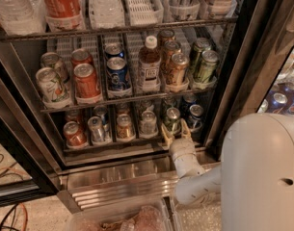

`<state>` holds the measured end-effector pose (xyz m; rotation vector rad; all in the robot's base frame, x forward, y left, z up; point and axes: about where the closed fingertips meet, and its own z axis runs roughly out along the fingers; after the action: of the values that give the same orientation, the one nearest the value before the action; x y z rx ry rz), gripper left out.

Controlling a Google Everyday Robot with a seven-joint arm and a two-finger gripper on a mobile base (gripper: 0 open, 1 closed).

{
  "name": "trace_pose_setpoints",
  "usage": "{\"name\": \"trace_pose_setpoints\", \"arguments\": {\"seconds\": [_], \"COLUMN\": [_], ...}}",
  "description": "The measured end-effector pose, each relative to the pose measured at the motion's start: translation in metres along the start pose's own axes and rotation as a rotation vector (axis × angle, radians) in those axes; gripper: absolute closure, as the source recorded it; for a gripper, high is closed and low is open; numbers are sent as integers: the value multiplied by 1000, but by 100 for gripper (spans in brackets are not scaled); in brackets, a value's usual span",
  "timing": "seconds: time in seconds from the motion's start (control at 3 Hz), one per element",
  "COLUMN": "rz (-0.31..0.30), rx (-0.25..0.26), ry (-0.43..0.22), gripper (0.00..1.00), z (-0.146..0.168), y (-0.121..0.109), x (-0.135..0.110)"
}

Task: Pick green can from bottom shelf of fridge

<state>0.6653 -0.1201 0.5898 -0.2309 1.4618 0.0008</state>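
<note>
The green can stands upright near the right end of the bottom shelf of the fridge, between a silver can and a dark blue can. My gripper is at the shelf's front edge, right in front of the green can. It is open, with one tan finger at the can's lower left and the other at its lower right. The can's lower part shows between the fingers. My white arm reaches up from the lower right.
The shelf also holds red, silver and orange cans. The rack above holds a bottle, slim olive-green cans and other cans. The ribbed steel base lies below. My white body fills the lower right. Cables lie left.
</note>
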Motion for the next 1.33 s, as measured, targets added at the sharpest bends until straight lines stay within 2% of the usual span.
{"name": "trace_pose_setpoints", "arguments": {"seconds": [0.67, 1.0, 1.33], "rz": [-10, -10, -10], "rx": [-24, -24, -24], "ry": [-15, -15, -15], "gripper": [41, 60, 83], "z": [14, 14, 14], "y": [3, 3, 3], "x": [-2, -1, -1]}}
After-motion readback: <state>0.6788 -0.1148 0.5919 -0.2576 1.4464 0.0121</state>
